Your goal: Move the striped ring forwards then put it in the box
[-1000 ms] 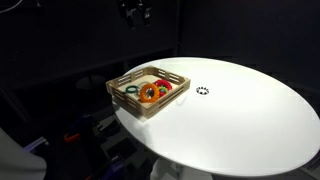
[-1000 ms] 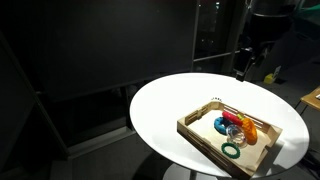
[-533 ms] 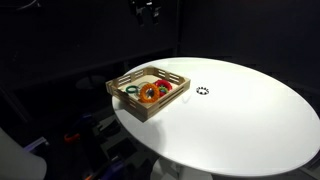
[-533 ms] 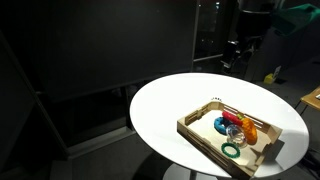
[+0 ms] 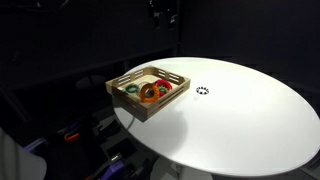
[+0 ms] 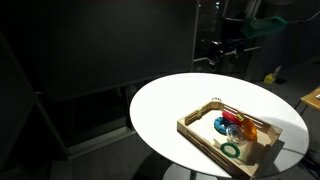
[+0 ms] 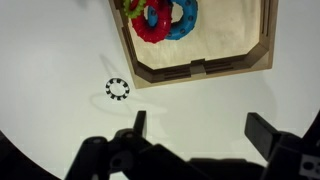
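Now: your gripper point(image 7: 198, 122) hangs high, jaws spread wide, empty.
Ring: striped ring point(image 5: 203, 91) lies on the tabletop point(image 5: 240, 120), right of the box point(image 5: 165, 100).
Risk: descending off-centre, you could flick that tiny ring away or clip the box.

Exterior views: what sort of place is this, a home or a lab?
Likely a lab or test studio: a bare round white table, a dark backdrop all around, and only a wooden box of toy rings set out.
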Action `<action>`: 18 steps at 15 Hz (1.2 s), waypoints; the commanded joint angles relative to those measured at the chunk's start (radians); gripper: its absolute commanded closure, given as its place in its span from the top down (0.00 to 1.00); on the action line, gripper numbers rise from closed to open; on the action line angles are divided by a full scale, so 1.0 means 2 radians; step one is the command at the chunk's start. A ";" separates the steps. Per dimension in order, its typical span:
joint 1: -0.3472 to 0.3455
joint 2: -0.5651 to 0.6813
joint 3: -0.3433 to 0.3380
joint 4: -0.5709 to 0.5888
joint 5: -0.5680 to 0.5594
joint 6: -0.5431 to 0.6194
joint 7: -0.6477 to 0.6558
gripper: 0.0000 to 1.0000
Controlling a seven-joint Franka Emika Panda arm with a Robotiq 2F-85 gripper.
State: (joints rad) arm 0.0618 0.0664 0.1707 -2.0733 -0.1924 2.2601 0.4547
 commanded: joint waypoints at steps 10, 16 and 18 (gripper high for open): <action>0.004 0.140 -0.084 0.104 0.023 -0.003 0.004 1.00; 0.007 0.178 -0.124 0.112 0.012 0.013 0.030 1.00; 0.009 0.185 -0.136 0.110 0.010 0.019 0.043 1.00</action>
State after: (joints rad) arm 0.0629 0.4070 -0.0648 -1.8795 -0.1621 2.2891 0.4888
